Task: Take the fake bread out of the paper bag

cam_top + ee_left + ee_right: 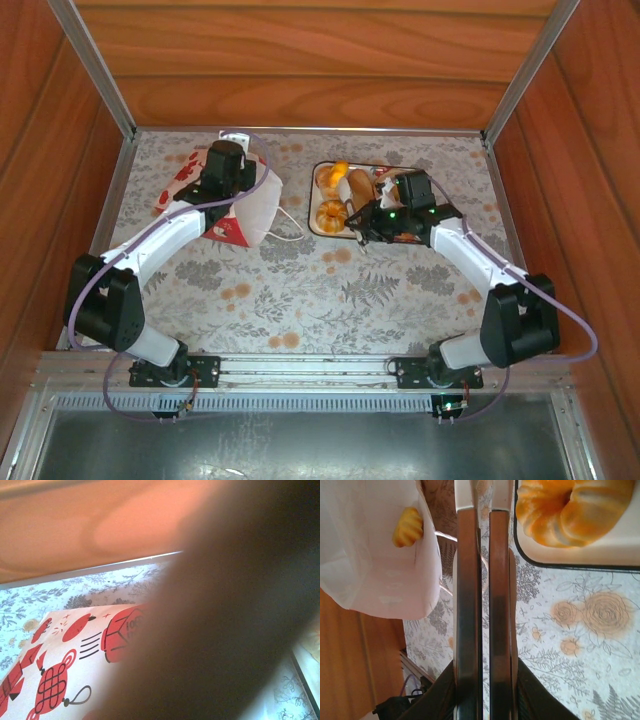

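The paper bag, white with red prints, lies tilted at the back left, its mouth and cord handle toward the tray. My left gripper is at the bag's far upper edge, shut on the paper. In the left wrist view a dark blur hides the fingers beside the bag's red-printed side. Several pieces of fake bread lie in the white tray. My right gripper hovers off the tray's near left corner, closed on an item. A croissant lies in the tray, and a yellow piece shows at the bag.
The floral tablecloth covers the table between the arms. Wooden walls with metal rails close in the back and both sides. The bag's cord handle trails on the cloth between bag and tray.
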Action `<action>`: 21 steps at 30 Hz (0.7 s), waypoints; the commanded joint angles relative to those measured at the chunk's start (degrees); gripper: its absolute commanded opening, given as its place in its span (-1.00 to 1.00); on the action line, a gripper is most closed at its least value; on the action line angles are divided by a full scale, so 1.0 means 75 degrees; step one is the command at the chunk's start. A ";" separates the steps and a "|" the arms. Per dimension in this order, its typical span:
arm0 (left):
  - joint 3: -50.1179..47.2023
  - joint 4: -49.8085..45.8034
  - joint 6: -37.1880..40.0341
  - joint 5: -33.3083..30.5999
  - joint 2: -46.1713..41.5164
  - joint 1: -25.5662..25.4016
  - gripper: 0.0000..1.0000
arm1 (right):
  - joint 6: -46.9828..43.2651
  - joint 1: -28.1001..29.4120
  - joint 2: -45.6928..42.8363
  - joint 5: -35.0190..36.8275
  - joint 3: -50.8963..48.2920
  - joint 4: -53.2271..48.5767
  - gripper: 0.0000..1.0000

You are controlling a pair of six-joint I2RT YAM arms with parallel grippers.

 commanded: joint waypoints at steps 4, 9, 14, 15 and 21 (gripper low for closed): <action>-0.0139 -0.0085 -0.0084 0.0081 -0.0218 0.0048 -1.00 | -0.0199 -0.0382 0.0484 -0.0929 -0.0126 0.0840 -1.00; -0.0158 -0.0097 -0.0080 0.0046 -0.0258 0.0043 -1.00 | 0.0012 -0.0516 0.0561 -0.1131 -0.0566 0.1241 -1.00; -0.0162 -0.0085 -0.0095 0.0075 -0.0250 0.0036 -1.00 | 0.0139 -0.0631 0.0492 -0.1072 -0.0975 0.1370 -1.00; -0.0169 -0.0085 -0.0107 0.0080 -0.0248 0.0042 -1.00 | 0.0167 -0.0666 0.0505 -0.1067 -0.1020 0.1355 -1.00; -0.0191 -0.0080 -0.0142 0.0112 -0.0254 0.0041 -1.00 | 0.0138 -0.0817 0.0465 -0.0917 -0.1095 0.1238 -0.98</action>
